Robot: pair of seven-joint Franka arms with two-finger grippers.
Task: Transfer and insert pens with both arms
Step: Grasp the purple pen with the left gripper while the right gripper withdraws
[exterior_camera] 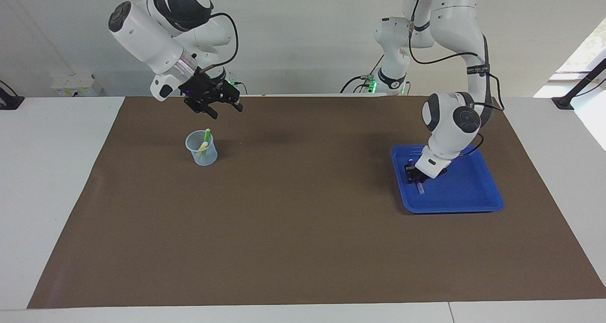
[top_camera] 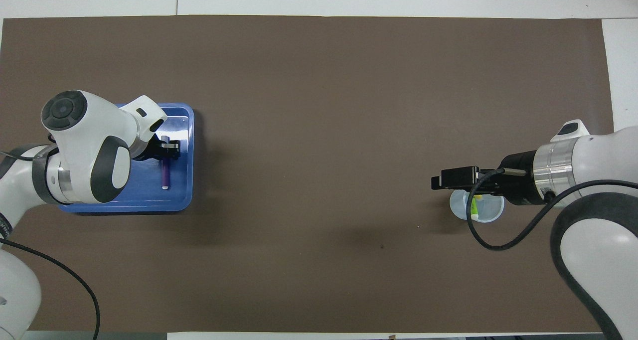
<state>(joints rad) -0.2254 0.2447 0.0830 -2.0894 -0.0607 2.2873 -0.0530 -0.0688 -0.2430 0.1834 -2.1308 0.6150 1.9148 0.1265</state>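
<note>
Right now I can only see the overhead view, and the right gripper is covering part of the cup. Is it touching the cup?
Observer: No. In the facing view the right gripper hangs in the air well above the cup, open and empty.
Operator: Do the pens stick out of the cup?
Observer: The green pen leans and pokes up past the rim. The yellow pen sits lower inside.
Operator: Is the left gripper up high too?
Observer: No. The left gripper is down low in the tray, right at the purple pen lying there.
</note>
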